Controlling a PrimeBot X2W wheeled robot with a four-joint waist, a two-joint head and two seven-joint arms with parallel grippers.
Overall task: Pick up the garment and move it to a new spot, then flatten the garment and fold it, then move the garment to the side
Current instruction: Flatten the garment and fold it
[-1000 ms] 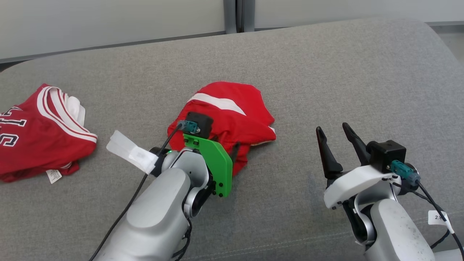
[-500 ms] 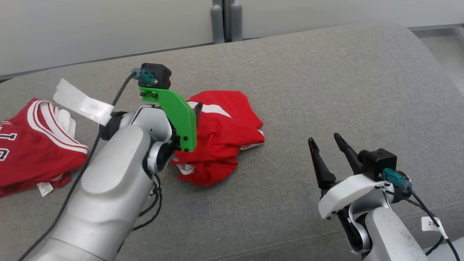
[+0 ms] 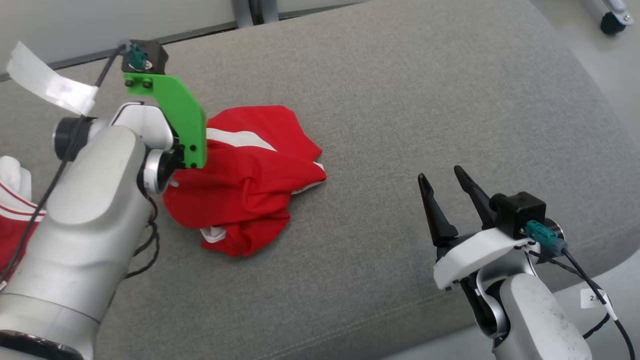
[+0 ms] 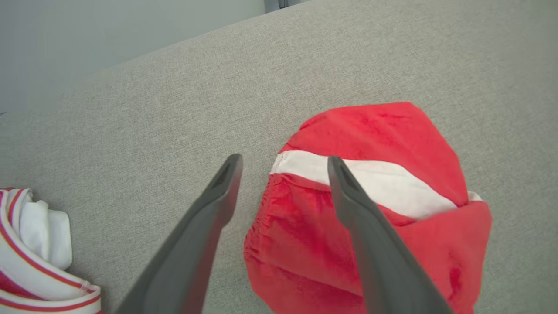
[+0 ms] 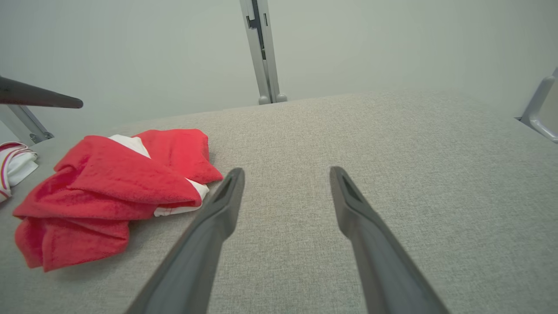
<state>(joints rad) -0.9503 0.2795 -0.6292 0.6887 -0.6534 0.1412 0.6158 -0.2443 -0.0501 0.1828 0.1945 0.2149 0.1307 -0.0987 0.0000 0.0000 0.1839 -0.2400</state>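
A grey cushion (image 3: 425, 100) carries the job. The robot's left arm (image 3: 85, 210) rises from 8 o'clock in the head view, and its green bracket (image 3: 180, 120) hides the fingers there. The red garment (image 3: 250, 180) lies left of centre as a crumpled, loose heap, with a white band (image 4: 375, 179) across its top.

In the left wrist view the left tool (image 4: 283, 161) hangs above the heap's left edge with its jaws spread wide and nothing between them. One finger is over the red cloth and the other over bare cushion.

The right tool (image 3: 440, 172) waits at 4 o'clock from the garment, well apart. It too is fully spread and empty. A striped jersey (image 3: 12, 200) sits at the heap's 9 o'clock and is no part of this job.

With both tools free and the cloth bunched, the work appears to stand at the start of flattening, though a first pick-up cannot be ruled out. The next move likely needs each tool to pinch a separate edge, perhaps the gathered hem, and draw the cloth flat.
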